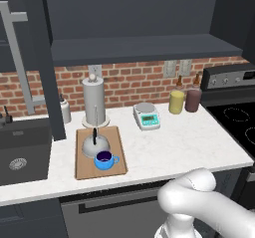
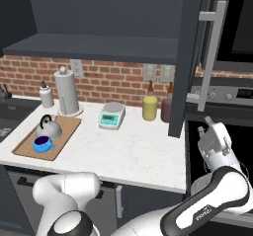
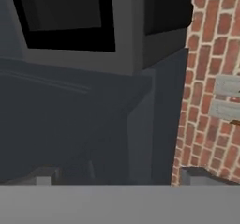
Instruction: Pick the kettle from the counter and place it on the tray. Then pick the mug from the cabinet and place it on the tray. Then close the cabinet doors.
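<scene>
Ahead of me a red brick wall [image 1: 134,85] with pale outlets [image 1: 177,67], a black stove [image 1: 238,113] at right, a dark sink [image 1: 20,157] at left.

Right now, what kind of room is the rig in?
A home-style kitchen, rendered. A white counter runs along a red brick backsplash, a black stove stands at its right end, and a dark sink at its left. A kettle and mug sit on a wooden tray.
</scene>
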Robot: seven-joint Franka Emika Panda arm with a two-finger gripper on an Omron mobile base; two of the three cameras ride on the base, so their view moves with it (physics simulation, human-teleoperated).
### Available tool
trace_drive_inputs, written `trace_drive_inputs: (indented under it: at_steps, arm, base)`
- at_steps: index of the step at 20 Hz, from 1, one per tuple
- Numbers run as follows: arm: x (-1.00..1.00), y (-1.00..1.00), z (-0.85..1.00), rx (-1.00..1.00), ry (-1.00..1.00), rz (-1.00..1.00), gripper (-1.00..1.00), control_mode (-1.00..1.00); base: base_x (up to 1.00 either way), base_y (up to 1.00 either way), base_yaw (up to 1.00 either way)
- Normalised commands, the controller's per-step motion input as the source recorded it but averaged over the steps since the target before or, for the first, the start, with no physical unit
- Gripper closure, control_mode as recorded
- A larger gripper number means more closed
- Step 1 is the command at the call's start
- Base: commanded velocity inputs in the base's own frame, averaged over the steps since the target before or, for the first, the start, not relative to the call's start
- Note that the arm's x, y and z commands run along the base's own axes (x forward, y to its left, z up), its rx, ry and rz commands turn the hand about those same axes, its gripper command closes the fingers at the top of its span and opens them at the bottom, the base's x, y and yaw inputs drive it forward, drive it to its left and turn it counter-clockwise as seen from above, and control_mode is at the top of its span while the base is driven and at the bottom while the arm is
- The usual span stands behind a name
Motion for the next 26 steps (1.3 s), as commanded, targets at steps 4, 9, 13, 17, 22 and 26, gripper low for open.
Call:
trace_drive_inputs:
  at_steps: [4, 9, 13, 17, 22, 26]
  arm:
    - [0.06, -0.16, 0.36, 0.12, -0.02, 0.00, -1.00, -1.00]
    - [0.14, -0.17, 0.37, 0.15, 0.00, 0.00, -1.00, -1.00]
    - [0.12, 0.00, 0.31, 0.12, -0.01, 0.00, -1.00, -1.00]
    - [0.09, 0.00, 0.41, 0.13, -0.05, 0.00, -1.00, -1.00]
    - [0.04, 0.09, 0.41, 0.12, -0.14, 0.00, -1.00, -1.00]
    - [0.00, 0.72, 0.21, 0.00, -0.20, -0.01, -1.00, -1.00]
  base:
    - [0.00, 0.00, 0.00]
    - [0.00, 0.00, 0.00]
    - [0.00, 0.00, 0.00]
    - [0.00, 0.00, 0.00]
    - [0.00, 0.00, 0.00]
    - [0.00, 0.00, 0.00]
